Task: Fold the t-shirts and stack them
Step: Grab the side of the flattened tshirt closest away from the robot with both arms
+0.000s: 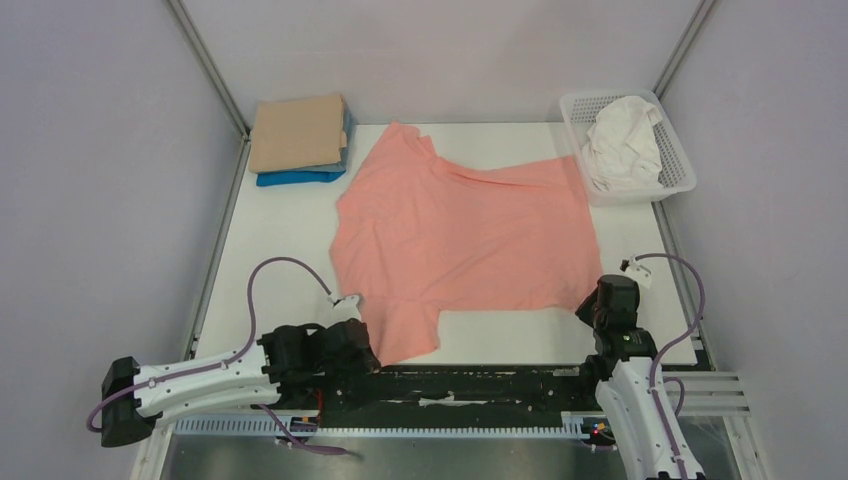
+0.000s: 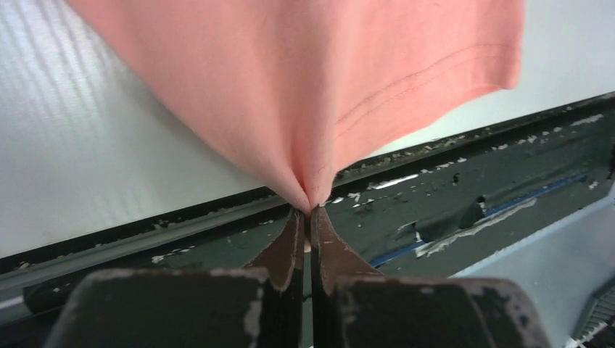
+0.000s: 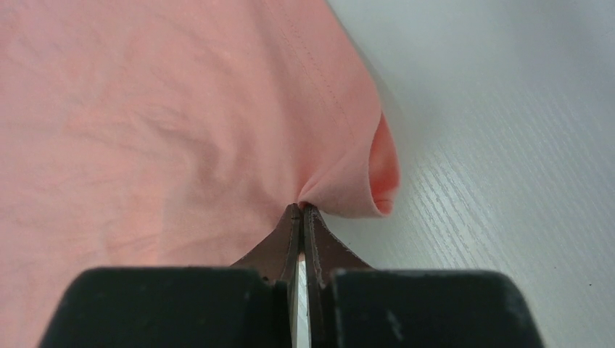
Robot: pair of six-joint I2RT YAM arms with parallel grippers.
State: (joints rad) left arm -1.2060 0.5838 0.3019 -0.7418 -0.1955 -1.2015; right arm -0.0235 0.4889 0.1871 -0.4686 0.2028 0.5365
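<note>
Roughly halfway, by the look of it: at eleven o'clock on the table [image 1: 270,260], a folded tan shirt [image 1: 297,132] stacked on a folded blue shirt [image 1: 298,178], both apparently finished. Across the middle, the salmon-pink shirt [image 1: 460,235], spread flat and unfolded, sleeves toward nine o'clock, bottom hem toward three. At seven o'clock, the left claw [image 2: 308,210], pressed together and pinching the edge of the near sleeve, the cloth puckered at its tips. At five o'clock, the right claw [image 3: 301,206], likewise pinched shut on the near hem corner, a small curl of fabric beside it. Judged as the start of the first fold: both near corners gripped, nothing turned over yet. Left to do: folding the pink shirt, carrying it to the pile, then the same for the white shirt [image 1: 622,145], crumpled in the basket [image 1: 680,180] at one o'clock. Possible snags: the far hem corner of the pink shirt up against the basket wall, so a drag or lift risks catching there; the far sleeve close beside the finished pile at eleven o'clock, with some risk of brushing it.
</note>
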